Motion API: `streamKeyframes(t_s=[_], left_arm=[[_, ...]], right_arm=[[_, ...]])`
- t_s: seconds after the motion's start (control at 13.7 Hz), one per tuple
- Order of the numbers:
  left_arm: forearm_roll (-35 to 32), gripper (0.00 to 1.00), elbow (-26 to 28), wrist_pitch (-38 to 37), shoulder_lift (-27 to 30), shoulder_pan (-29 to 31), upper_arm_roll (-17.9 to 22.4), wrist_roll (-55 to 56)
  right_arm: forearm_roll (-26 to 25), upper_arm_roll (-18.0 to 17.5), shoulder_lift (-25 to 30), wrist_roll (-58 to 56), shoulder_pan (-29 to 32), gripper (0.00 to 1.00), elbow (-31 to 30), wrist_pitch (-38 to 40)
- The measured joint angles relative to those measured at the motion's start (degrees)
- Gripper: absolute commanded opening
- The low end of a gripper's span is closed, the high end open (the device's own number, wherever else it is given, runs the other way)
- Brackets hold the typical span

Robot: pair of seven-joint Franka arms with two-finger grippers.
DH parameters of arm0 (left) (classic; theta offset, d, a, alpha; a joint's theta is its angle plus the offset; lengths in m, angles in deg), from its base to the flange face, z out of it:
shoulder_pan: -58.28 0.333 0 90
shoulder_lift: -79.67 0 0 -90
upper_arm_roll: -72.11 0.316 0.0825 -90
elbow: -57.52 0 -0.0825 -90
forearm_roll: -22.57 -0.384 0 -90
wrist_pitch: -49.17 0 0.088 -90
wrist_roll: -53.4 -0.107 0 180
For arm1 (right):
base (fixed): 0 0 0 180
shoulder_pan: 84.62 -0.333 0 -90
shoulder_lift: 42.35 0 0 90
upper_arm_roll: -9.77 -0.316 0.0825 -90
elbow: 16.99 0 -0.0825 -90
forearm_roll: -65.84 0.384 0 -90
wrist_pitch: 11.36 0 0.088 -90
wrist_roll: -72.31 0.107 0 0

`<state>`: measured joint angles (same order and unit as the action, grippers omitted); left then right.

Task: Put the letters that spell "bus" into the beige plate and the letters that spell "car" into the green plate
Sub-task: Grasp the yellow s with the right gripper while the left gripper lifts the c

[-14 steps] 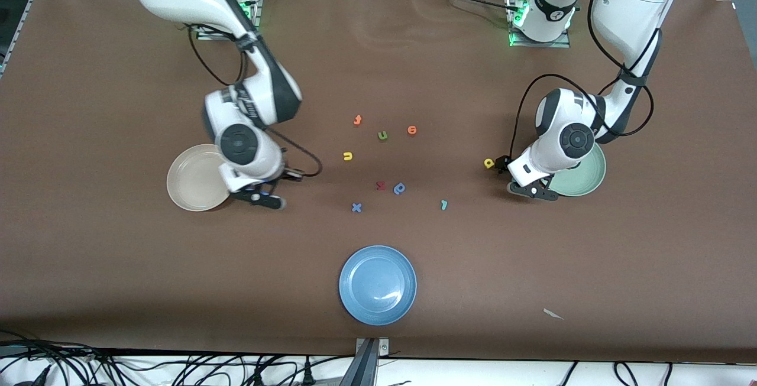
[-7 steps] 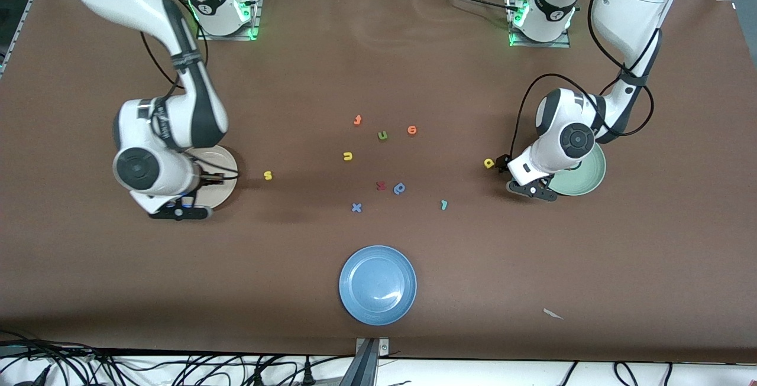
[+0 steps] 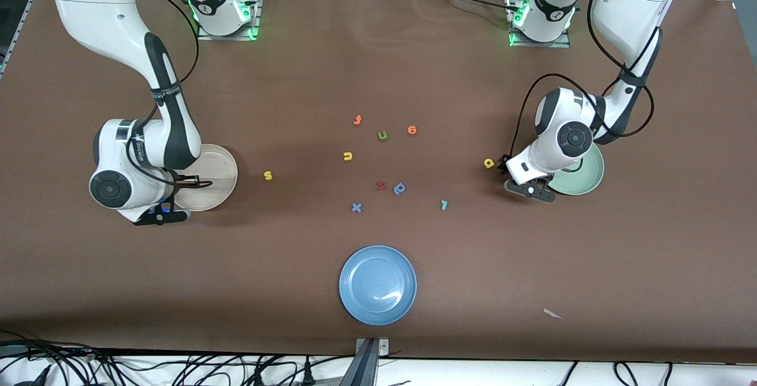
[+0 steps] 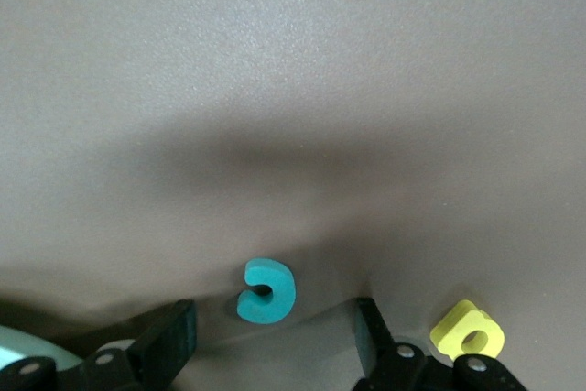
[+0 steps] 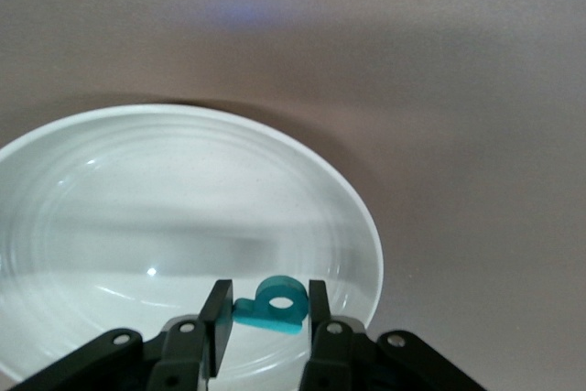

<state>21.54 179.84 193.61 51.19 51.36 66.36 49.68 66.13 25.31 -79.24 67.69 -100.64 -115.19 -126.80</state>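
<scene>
My right gripper [image 5: 268,304] is shut on the teal b [image 5: 272,306], which hangs over the rim of the beige plate [image 5: 137,208]. In the front view that gripper [image 3: 158,216] sits at the beige plate's [image 3: 219,179] edge toward the right arm's end. My left gripper [image 4: 273,327] is open low over the table, its fingers either side of the teal c [image 4: 267,291] without touching it. The yellow a [image 4: 468,331] lies just outside one finger. The left gripper [image 3: 528,190] is beside the green plate [image 3: 582,176]. Yellow a [image 3: 489,163], yellow s [image 3: 268,175], yellow u [image 3: 348,156] and teal r [image 3: 444,204] lie on the table.
A blue plate [image 3: 377,284] stands nearest the front camera. Mid-table lie an orange t [image 3: 357,119], green u [image 3: 382,135], orange round letter [image 3: 411,130], red letter [image 3: 381,185], dark blue looped letter [image 3: 400,188] and blue x [image 3: 356,207]. A white scrap [image 3: 553,314] lies near the front edge.
My right arm has swung from beside the yellow s across the beige plate toward its own end of the table, uncovering the s. The left arm has barely moved.
</scene>
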Motion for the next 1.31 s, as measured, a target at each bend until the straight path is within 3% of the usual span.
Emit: streamKeyframes(t_s=[0.07,0.15,0.22,0.44,0.73,1.02,1.09,1.31], left_arm=[[0.0,0.72,0.0,0.0,0.0,0.0,0.0,0.0],[0.0,0.54,0.0,0.0,0.0,0.0,0.0,0.0],[0.0,0.48,0.0,0.0,0.1,0.0,0.0,-0.1],[-0.1,0.46,-0.4,0.0,0.3,-0.2,-0.1,-0.1],[-0.6,0.44,-0.6,0.0,0.3,-0.3,-0.1,-0.1],[-0.6,0.05,-0.8,0.1,0.3,-0.3,-0.1,-0.1],[-0.7,0.0,-0.9,0.0,0.5,-0.3,-0.1,-0.2],[-0.9,0.0,-1.0,0.2,0.5,-0.3,0.0,-0.2]], right_arm=[[0.0,0.0,-0.1,0.0,0.0,1.0,0.0,-0.1],[0.0,-0.1,0.0,0.0,0.0,1.0,0.1,-0.1],[0.0,-0.4,0.0,0.0,0.0,1.0,0.3,-0.1],[0.4,-2.6,1.2,2.5,-0.4,1.0,1.7,-0.1],[0.6,-11.9,4.2,19.0,-1.1,0.99,3.1,1.5],[0.6,-16.9,3.8,24.0,-1.9,0.95,2.2,-1.9],[0.6,-17.5,3.4,24.1,-1.9,0.95,1.5,-3.5],[0.6,-17.7,2.0,21.9,-1.8,0.95,-2.1,-9.3]])
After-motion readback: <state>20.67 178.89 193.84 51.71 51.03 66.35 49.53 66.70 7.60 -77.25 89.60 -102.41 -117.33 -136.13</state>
